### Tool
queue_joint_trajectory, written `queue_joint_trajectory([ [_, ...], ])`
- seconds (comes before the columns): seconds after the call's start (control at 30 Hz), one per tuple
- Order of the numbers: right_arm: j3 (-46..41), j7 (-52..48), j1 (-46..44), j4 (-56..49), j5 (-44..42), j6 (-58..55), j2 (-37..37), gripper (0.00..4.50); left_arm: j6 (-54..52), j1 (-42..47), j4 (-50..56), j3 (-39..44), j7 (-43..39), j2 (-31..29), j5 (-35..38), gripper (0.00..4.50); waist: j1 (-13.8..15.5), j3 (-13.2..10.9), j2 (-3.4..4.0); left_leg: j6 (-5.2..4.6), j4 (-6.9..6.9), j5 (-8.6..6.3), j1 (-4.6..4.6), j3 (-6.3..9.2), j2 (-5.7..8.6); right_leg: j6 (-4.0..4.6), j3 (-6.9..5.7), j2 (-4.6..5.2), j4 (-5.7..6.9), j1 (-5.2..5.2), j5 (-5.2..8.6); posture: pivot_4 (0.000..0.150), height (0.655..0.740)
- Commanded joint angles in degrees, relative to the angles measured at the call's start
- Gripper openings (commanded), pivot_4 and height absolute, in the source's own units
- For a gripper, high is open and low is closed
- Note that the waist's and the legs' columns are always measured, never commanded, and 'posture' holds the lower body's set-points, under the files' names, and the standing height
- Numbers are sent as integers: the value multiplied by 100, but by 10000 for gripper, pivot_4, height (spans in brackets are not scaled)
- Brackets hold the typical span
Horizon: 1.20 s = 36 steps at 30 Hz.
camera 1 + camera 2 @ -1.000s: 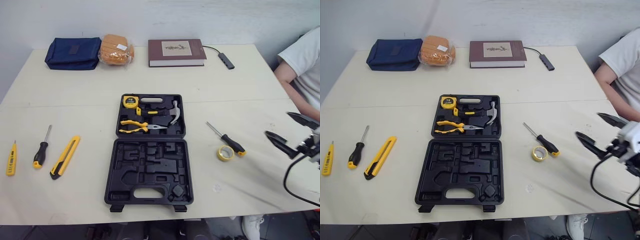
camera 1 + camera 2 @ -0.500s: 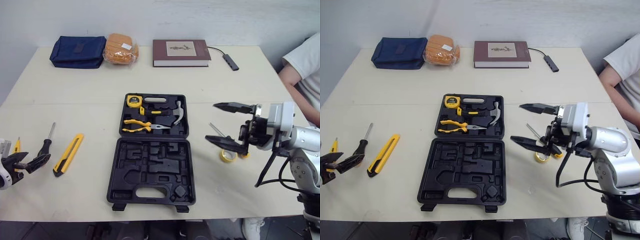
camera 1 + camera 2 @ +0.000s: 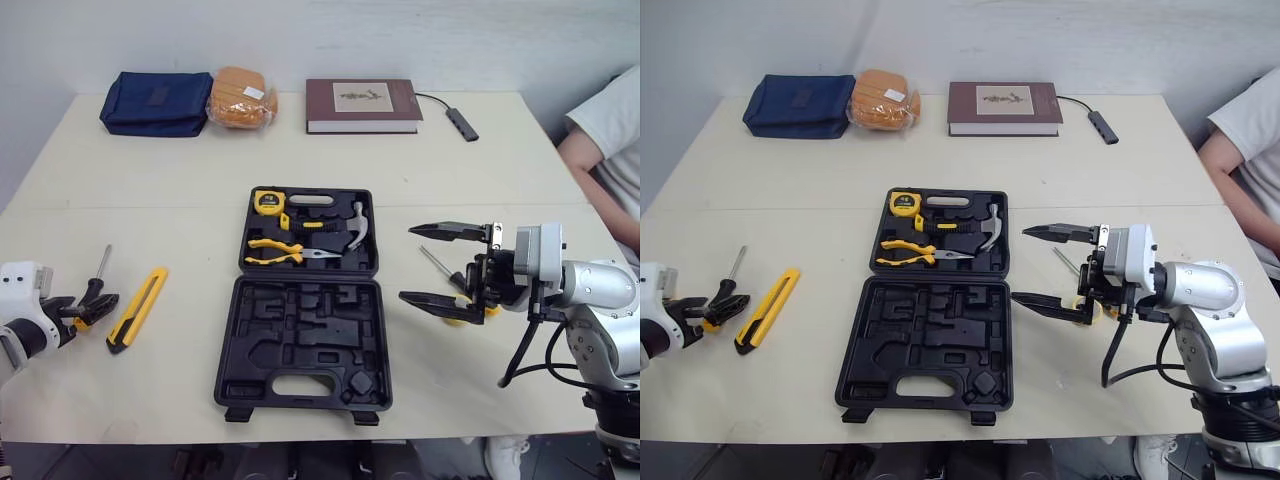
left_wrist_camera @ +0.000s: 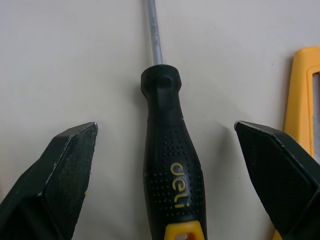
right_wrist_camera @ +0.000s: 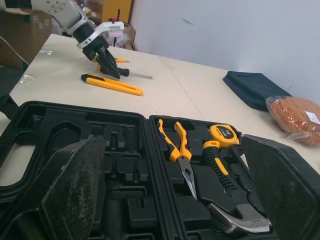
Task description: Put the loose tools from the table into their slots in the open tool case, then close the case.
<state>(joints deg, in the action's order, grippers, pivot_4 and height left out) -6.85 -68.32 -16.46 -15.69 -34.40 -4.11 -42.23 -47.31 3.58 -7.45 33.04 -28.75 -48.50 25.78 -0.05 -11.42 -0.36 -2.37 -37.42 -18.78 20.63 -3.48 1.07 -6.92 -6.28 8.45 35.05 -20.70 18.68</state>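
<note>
left gripper (image 4: 165, 126) stands wide open, one finger on each side of the black-handled screwdriver (image 4: 169, 170), touching neither side and gripping nothing. that screwdriver lies flat on the table (image 3: 180, 170), with the yellow utility knife (image 3: 135, 308) just beside it. right gripper (image 3: 410, 264) is also spread wide and empty, hovering just beside the right edge of the tool case (image 3: 303, 345). a second screwdriver (image 3: 433, 263) lies near it, partly hidden behind the fingers. the case lies open at mid-table; tape measure (image 3: 264, 201), pliers (image 3: 275, 250) and hammer (image 3: 355, 225) sit in its far half.
</note>
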Motion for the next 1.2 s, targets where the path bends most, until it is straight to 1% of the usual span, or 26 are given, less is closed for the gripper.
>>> queue_joint_trajectory([
  [0.03,-160,93,122,-268,-9,119,36,45000,216,-151,-321,-304,-172,-44,-265,31685,2,0,0,0,-1,0,-1,0,0,0,0,0,0,2,0,1500,7400],
  [0.2,-217,155,187,-297,19,156,12,45000,262,-226,-401,-304,-212,14,-284,9487,6,2,4,0,-1,-1,-3,-2,2,0,3,4,0,2,0,1500,7400],
  [0.27,-240,175,217,-301,27,160,0,45000,342,-234,-405,-254,-201,54,-276,8851,3,2,5,1,0,-1,-3,-1,2,0,2,4,0,2,0,1500,7400],
  [0.33,-278,195,262,-308,19,149,-19,45000,688,-206,-410,-138,-162,111,-305,8851,4,2,7,2,1,-1,-4,-1,2,0,2,4,-1,2,0,1500,7400],
  [0.47,-373,256,355,-257,141,201,-84,45000,2141,-172,-455,-105,-146,108,-711,8851,20,2,6,4,1,-2,-4,-1,2,0,0,4,-1,2,0,1500,7400],
  [0.53,-497,275,468,-189,378,306,-238,45000,2935,42,-78,-22,-195,140,-737,8851,48,0,2,12,0,-7,-3,0,1,0,-2,4,-4,2,0,1500,7400],
  [0.63,-650,387,661,-260,241,-8,-369,45000,3315,308,738,-181,-554,228,-451,8851,126,2,-11,16,-12,-9,17,10,1,0,-11,5,-6,-3,-3,1500,7400],
  [0.7,-716,429,731,-272,278,-27,-423,45000,3709,424,1053,-470,-1085,257,-326,8851,134,1,-7,15,-44,-10,46,25,-3,1,-24,4,-6,-11,-5,1500,7400],
  [0.77,-768,427,789,-271,298,-46,-487,45000,3848,609,1321,-804,-1519,224,-228,8851,132,-1,0,10,-52,-10,47,22,-1,-3,-23,5,-10,-5,-8,1500,7400],
  [0.8,-773,435,793,-280,299,-64,-515,45000,3942,742,1484,-1157,-1858,93,-303,8851,133,-2,1,5,-53,-8,48,21,0,-4,-23,4,-11,-4,-8,1500,7400],
  [0.9,-771,436,755,-252,281,-67,-546,45000,4202,1011,1670,-1855,-2487,-167,-569,8851,125,-3,2,-4,-54,-3,50,22,-2,-5,-26,-3,-7,-6,-8,1500,7400],
  [0.93,-772,443,729,-225,297,-48,-541,45000,4117,1208,1698,-2089,-2610,-208,-590,8851,118,-4,4,-4,-55,-3,50,21,-5,-5,-26,-9,-9,-6,-8,1500,7400],
  [1.03,-751,538,742,-209,426,-78,-543,45000,3727,2296,1654,-3287,-3095,-211,-1055,8851,154,-7,8,-7,-62,0,54,20,-7,-5,-35,-24,-1,-6,-8,1500,7400],
  [1.07,-742,553,754,-214,450,-108,-552,45000,3609,2459,1656,-3509,-3222,-224,-1136,8851,162,-7,9,-9,-67,1,62,21,-7,-4,-43,-46,0,-10,-9,1500,7400],
  [1.2,-615,539,796,-302,557,-267,-679,45000,3267,3061,1587,-4252,-3511,-145,-1553,8851,138,-7,10,-16,-69,3,61,10,-3,-8,-43,-54,-6,-6,-11,1500,7400],
])
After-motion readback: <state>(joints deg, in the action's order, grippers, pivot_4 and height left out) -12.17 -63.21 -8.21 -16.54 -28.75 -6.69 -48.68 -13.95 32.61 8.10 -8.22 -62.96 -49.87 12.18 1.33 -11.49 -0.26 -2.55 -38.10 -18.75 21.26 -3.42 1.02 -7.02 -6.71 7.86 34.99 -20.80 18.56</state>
